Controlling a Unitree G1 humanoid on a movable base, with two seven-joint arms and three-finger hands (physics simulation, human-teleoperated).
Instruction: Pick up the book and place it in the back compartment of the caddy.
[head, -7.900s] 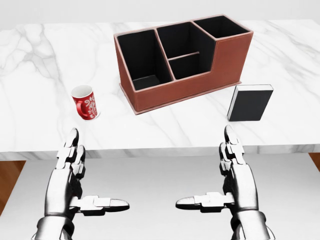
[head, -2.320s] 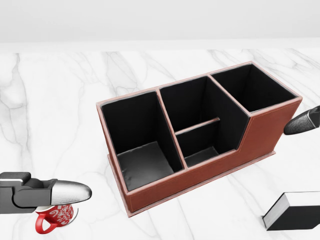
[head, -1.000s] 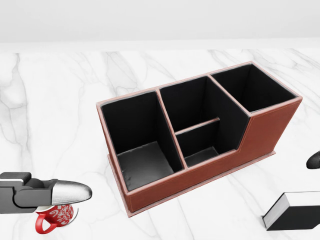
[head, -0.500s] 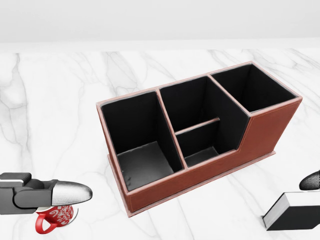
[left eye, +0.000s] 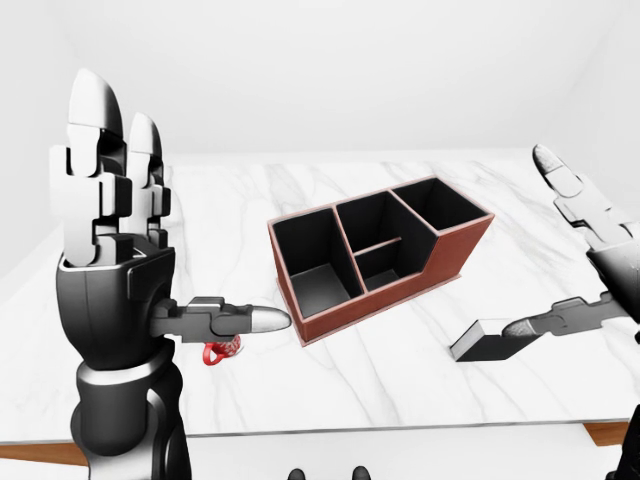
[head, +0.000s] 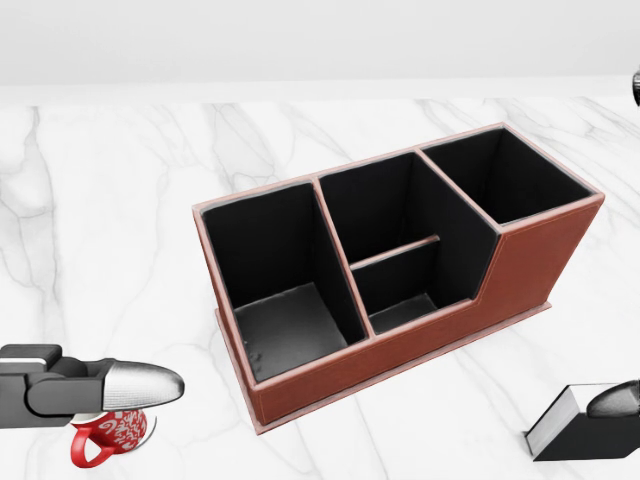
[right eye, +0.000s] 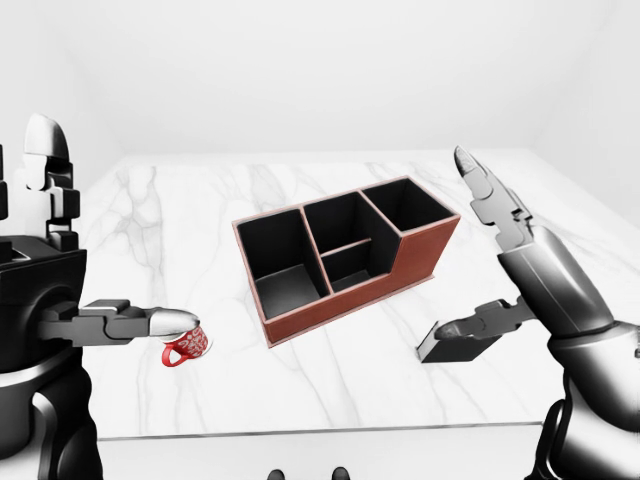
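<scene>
No brand, label or readable writing shows on anything here; the only marking is a white pattern on the red mug, too small to make out. The left robot hand is raised upright at the left of the left-eye view, its two long fingers pointing straight up and its thumb stuck out sideways toward the caddy, spread wide and holding nothing. The mug stands on the white marble tabletop near its lower-left edge, just under that thumb's silver tip. The right robot hand is also spread wide, with its long fingers reaching up and away and its thumb stretched out low over the book; whether the thumb tip touches the cover I cannot tell, and no fingers close round it. The book, black-covered with a pale page edge, stands upright on the tabletop toward its lower-right part, apart from the caddy's right end. The caddy, reddish-brown outside and black inside, sits slantwise about mid-tabletop, all its compartments empty.
</scene>
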